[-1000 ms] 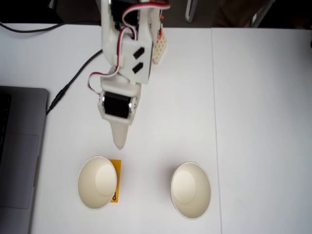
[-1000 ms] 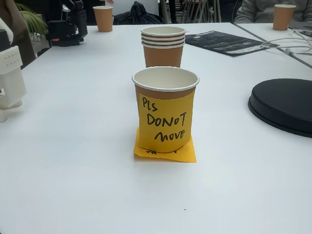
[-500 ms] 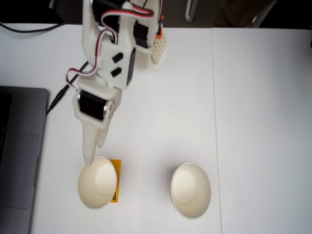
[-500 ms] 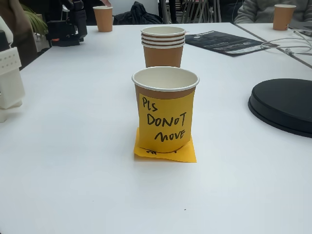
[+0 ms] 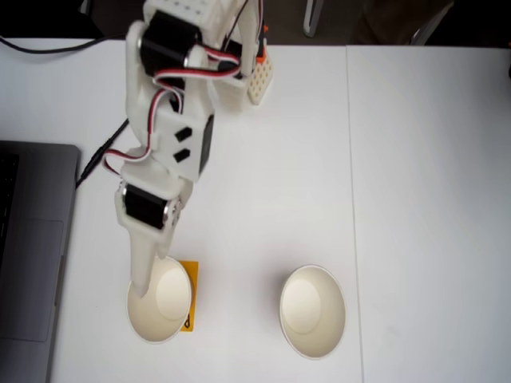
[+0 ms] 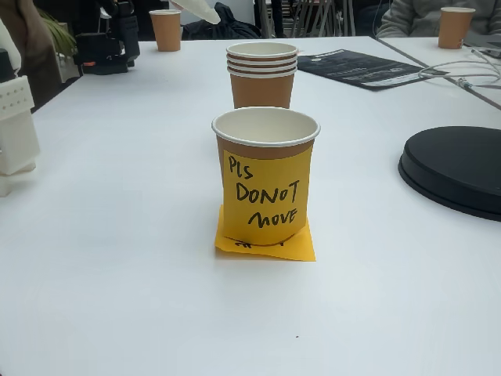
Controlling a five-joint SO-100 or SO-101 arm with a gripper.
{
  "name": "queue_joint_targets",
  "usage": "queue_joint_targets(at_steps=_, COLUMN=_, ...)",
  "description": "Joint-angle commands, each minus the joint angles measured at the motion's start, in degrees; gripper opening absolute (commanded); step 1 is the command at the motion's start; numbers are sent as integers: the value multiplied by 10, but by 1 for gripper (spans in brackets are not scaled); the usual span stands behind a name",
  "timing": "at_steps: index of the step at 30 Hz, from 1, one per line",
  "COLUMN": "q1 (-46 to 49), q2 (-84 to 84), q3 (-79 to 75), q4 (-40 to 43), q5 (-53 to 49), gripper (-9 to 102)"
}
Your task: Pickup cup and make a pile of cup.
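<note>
In a fixed view from above, two white-mouthed paper cups stand near the front edge. The left cup point(image 5: 164, 307) has a yellow patch on its right side, and the right cup point(image 5: 312, 311) stands apart from it. My gripper point(image 5: 142, 289) reaches down from the top. Its narrow tip is part open and lies over the left cup's left rim, holding nothing. In a fixed view from the side, the near cup point(image 6: 266, 176) carries a yellow handwritten note. A pile of cup point(image 6: 262, 74) stands behind it. My gripper's point(image 6: 196, 9) white tip shows at the top edge.
A laptop point(image 5: 32, 255) lies at the left edge, with a black cable point(image 5: 104, 152) running beside it. The arm's base point(image 5: 239, 56) is at the top. In the side view a black round disc point(image 6: 454, 168) sits at the right, with papers point(image 6: 364, 69) and other cups point(image 6: 166, 30) further back.
The arm has swung left and reached forward. Its tip went from the bare table above the left cup to over that cup's rim, and it has entered the side view's top edge. Neither cup moved.
</note>
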Motion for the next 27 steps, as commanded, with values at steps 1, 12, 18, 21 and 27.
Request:
queue_joint_targets(at_steps=1, q1=11, q2=-17, q3=-82, q4=-10, q5=-4, gripper=19)
queue_joint_targets(at_steps=12, q1=12, q2=-41, q3=-101, q4=95, q5=-3, gripper=19)
queue_joint_targets(at_steps=18, q1=12, q2=-36, q3=-95, q4=152, q5=-3, gripper=19)
queue_joint_targets(at_steps=21, q1=12, q2=-35, q3=-95, q4=168, q5=-3, gripper=20)
queue_joint_targets(at_steps=27, q1=12, q2=-38, q3=-94, q4=188, q5=-4, gripper=28)
